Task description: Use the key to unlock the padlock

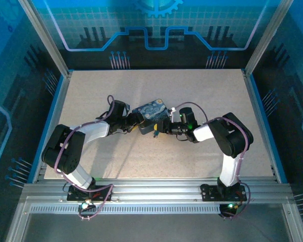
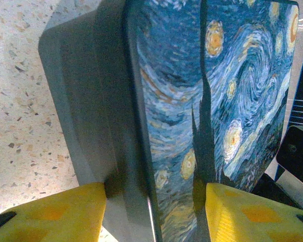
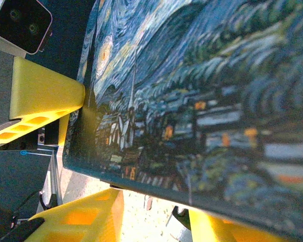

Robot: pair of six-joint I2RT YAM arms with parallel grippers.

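Note:
The blue night-sky tin [image 1: 151,113] is tilted up off the table between both arms. My left gripper [image 2: 156,189] is shut on the tin [image 2: 232,101], one yellow finger on the grey underside and the other on the painted lid. My right gripper [image 3: 154,206] sits just under the tin's lower edge [image 3: 141,179] with its jaws apart and bare table between them. A small dark piece [image 3: 178,214] pokes out under that edge by the right finger; I cannot tell if it is the padlock. The key is hidden.
The speckled table [image 1: 202,91] is walled by a blue frame [image 1: 260,121], with a metal rail [image 1: 156,194] along the near edge. Purple cables [image 1: 192,106] loop over both wrists. The left gripper's yellow finger [image 3: 40,96] shows in the right wrist view.

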